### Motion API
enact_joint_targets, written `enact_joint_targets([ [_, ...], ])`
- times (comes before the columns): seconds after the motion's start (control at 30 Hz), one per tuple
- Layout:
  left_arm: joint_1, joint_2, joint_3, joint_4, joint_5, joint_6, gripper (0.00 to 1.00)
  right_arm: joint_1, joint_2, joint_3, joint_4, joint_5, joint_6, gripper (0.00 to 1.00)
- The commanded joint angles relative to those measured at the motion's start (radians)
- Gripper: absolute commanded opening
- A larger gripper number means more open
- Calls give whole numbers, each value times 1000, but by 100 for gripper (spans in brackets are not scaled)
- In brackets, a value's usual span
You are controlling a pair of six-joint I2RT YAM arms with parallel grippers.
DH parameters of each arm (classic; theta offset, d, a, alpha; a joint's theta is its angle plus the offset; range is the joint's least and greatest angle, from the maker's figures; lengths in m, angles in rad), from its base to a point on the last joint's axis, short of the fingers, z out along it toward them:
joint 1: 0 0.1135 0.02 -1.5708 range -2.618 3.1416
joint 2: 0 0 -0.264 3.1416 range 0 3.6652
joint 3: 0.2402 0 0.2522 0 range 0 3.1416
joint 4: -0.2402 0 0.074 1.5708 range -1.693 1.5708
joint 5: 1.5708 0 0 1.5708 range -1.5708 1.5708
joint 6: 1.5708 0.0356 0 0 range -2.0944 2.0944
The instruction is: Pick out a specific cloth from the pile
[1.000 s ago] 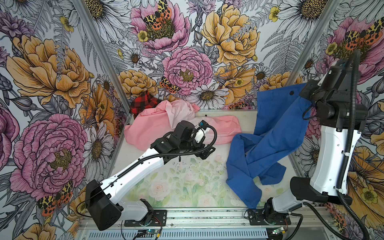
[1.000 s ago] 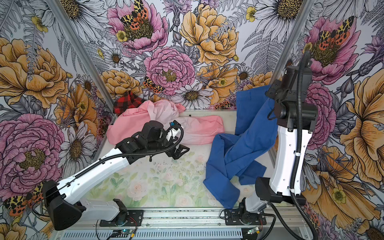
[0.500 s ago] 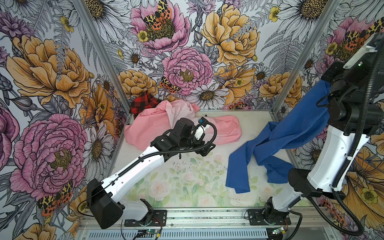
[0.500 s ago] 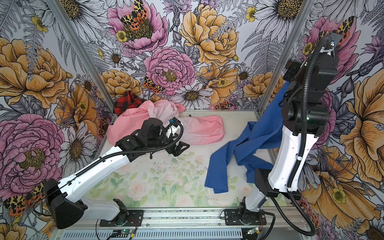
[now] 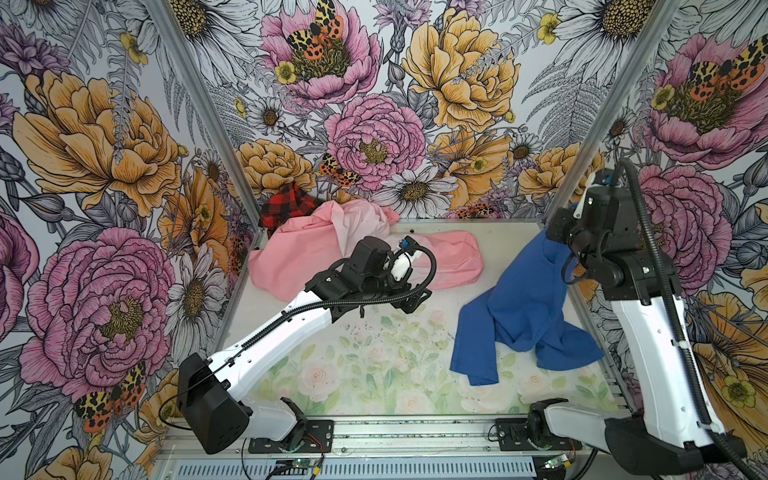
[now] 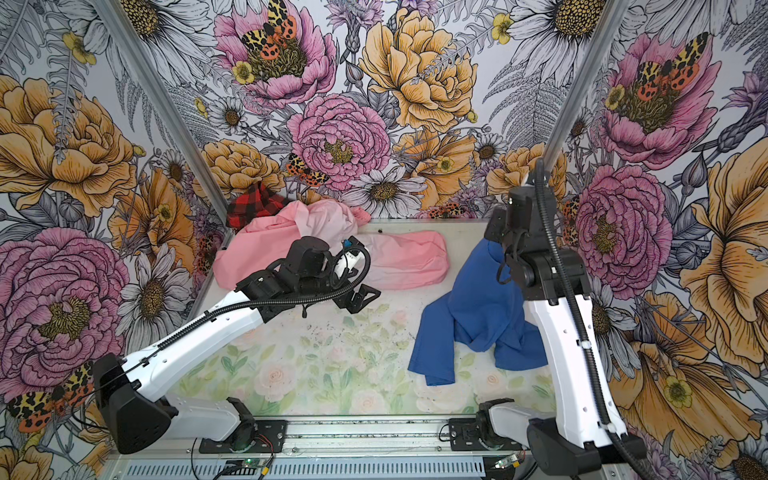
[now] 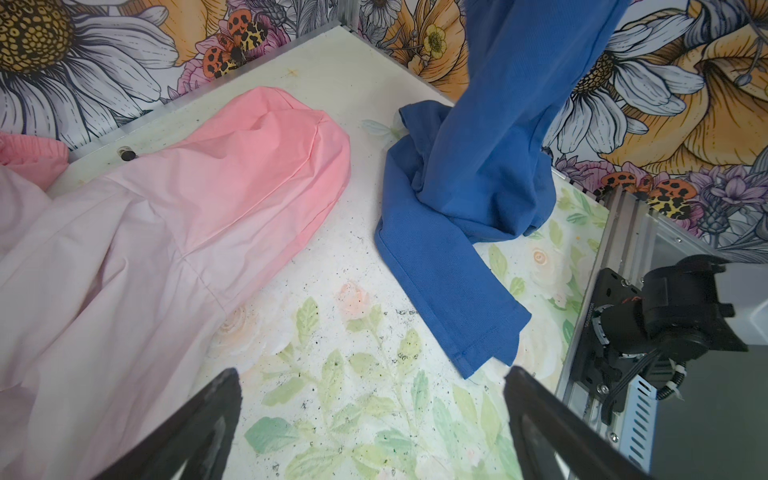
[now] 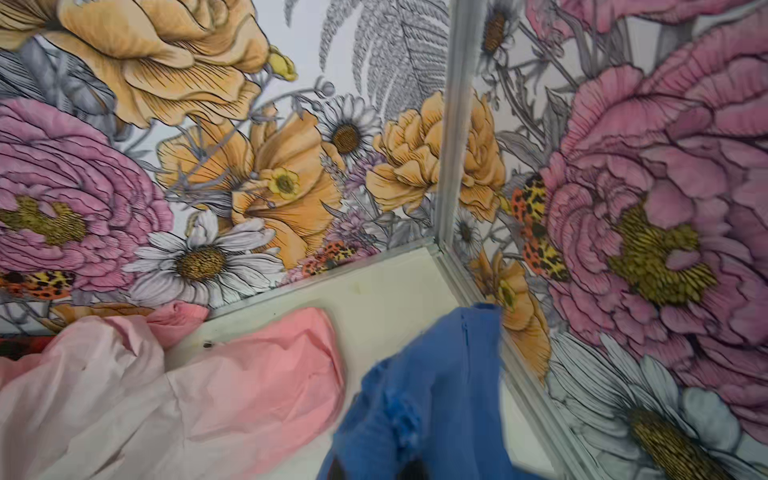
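In both top views the cloth [image 5: 519,307] hangs slantwise from the right gripper [image 5: 556,241], which is pinched tight on its top end. The cloth's tail trails down-left onto the table [image 5: 374,353], well right of the pile [image 5: 332,253]. Left wrist view: the left gripper [image 7: 370,419] is spread wide and holding nothing.

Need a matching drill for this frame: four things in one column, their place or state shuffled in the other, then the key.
Column 1
1. blue cloth
2. plaid cloth
3. pink garments
4. left claw

Column 2
A. open, empty, above the table
B. tucked in the far left corner
C. pinched in the shut right claw, top held up, bottom draped on the table
D. spread along the back, left of centre

Pairs: 1-C, 2-B, 3-D, 4-A
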Motion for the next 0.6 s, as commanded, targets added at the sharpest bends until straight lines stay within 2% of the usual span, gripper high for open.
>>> enact_joint_targets([
  [0.0, 9, 7, 12, 13, 25, 15, 99, -30, -97, -136, -70, 149, 85, 0],
  [0.07, 8, 9, 12, 13, 32, 13, 99, -73, -103, -231, -146, 151, 114, 0],
  [0.17, 1, 5, 8, 13, 26, 15, 99, -135, -153, -409, -138, 126, 151, 0],
  [0.23, -5, 0, 6, 13, 26, 16, 99, -171, -139, -485, -137, 120, 131, 0],
  [0.4, -20, -2, 6, 12, 30, 20, 99, -219, 13, -521, -55, 24, 53, 0],
  [0.47, -20, -6, 5, 12, 35, 19, 99, -218, 76, -495, -11, -69, 14, 0],
  [0.5, -20, -10, 3, 13, 37, 21, 99, -216, 103, -482, -3, -94, 0, 7],
  [0.57, -19, -22, -2, 11, 68, 28, 99, -194, 140, -466, -2, -120, -24, 34],
])
